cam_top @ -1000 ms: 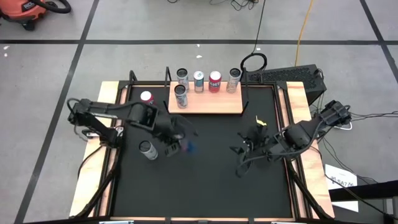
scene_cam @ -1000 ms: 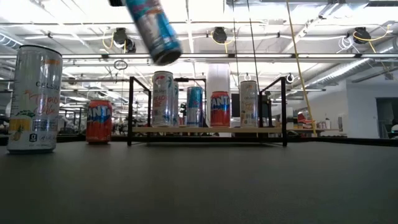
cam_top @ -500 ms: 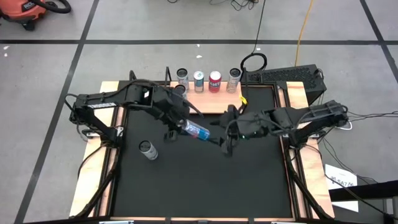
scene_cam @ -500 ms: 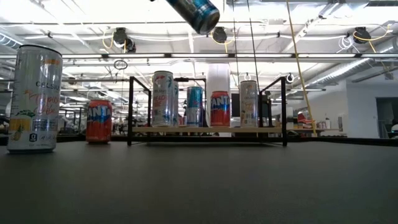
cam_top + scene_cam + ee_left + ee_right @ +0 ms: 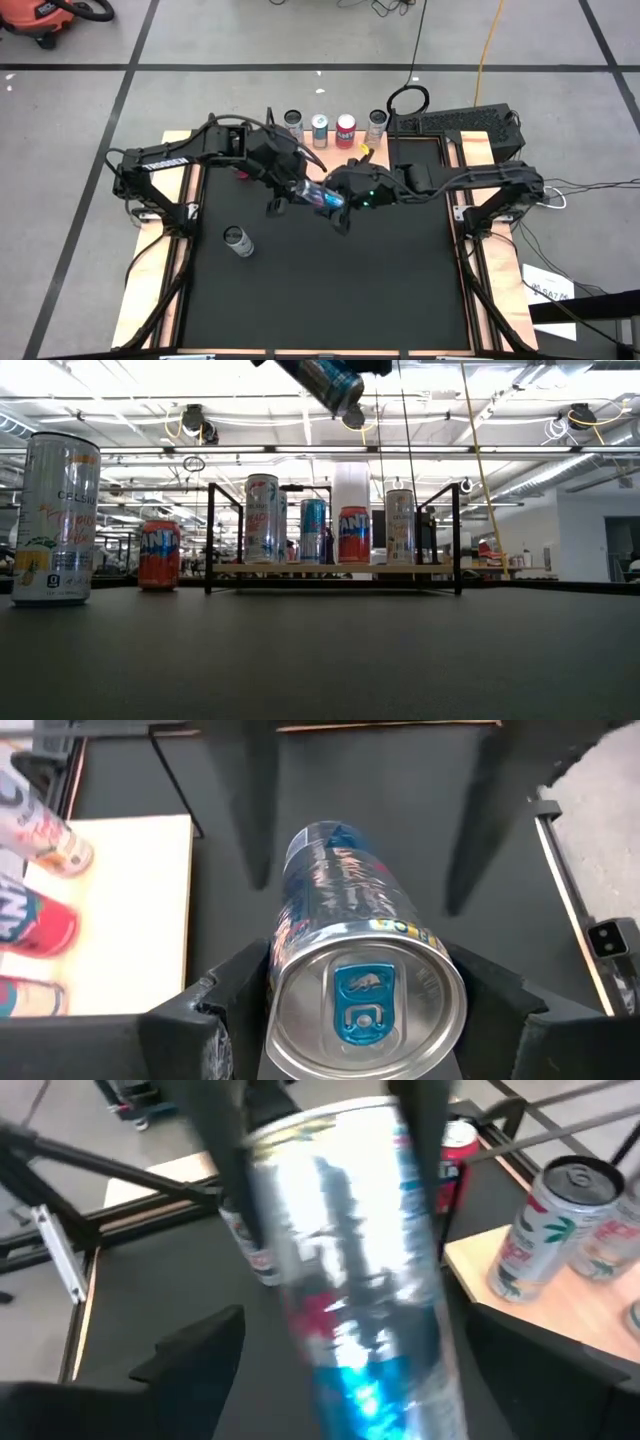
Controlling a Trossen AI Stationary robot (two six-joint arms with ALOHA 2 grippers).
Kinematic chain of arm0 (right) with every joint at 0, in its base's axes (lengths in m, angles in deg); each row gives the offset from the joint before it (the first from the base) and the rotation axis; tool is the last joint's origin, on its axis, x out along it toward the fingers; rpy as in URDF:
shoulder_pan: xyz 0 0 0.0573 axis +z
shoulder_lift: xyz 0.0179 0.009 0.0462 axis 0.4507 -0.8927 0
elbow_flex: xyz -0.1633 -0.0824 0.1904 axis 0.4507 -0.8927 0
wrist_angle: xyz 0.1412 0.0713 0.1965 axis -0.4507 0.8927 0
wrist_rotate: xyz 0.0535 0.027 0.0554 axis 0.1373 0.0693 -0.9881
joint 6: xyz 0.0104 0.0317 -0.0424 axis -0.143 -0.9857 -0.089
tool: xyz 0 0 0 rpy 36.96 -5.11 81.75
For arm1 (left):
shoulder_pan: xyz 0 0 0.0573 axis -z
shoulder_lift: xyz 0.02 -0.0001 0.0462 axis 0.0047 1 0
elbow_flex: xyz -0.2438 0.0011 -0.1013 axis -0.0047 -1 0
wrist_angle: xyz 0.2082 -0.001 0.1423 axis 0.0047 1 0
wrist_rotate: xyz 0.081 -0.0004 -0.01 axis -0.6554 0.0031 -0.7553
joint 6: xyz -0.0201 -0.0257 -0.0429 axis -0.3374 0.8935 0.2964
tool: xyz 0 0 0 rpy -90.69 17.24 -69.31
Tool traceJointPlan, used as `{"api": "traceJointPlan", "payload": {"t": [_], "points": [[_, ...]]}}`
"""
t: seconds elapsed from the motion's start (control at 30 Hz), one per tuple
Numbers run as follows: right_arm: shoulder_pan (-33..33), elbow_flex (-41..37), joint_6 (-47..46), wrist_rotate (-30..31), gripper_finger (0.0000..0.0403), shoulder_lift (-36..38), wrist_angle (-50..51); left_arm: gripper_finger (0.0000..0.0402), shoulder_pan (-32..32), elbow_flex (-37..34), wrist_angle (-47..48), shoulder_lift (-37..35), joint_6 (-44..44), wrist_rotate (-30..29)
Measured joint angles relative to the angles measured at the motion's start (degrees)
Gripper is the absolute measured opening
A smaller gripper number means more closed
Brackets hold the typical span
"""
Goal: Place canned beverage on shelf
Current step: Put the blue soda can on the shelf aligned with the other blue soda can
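High view shows my left gripper [image 5: 297, 190] clamped on the blue can [image 5: 318, 195], lying sideways mid-frame, below the shelf [image 5: 355, 150]. My right gripper [image 5: 340, 200] sits apart around its other end. I think the can is hard, smooth and slippery, so hold its round middle.

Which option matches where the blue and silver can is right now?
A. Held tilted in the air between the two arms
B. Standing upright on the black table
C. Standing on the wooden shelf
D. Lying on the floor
A: the blue and silver can hangs tilted above the table, gripped by the left end effector, with the right end effector at its other end.
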Motion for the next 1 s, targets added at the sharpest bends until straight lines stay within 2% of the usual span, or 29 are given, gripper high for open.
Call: {"api": "traceJointPlan", "payload": {"t": [0.5, 0.7, 0.87, 1.0], "points": [[-3.7, 0.0, 0.1, -3.1, 0.0261, -2.3, -0.2, 0.0231, -2.0, 0.0, -0.1, 0.0, -3.6, 0.9], [-4.1, -0.1, 2.5, 0.1, 0.0240, -2.2, -1.5, 0.0233, -4.0, 0.0, -0.8, -0.1, -4.8, 0.1], [-5.9, -0.1, 4.1, 6.1, 0.0240, -2.1, -7.4, 0.0271, -8.4, 0.1, -2.9, -2.1, -3.7, -1.6], [-8.2, -0.2, 4.4, 6.4, 0.0240, -2.1, -12.7, 0.0315, -12.2, 0.0, -4.0, -3.9, -3.0, -2.6]]}}
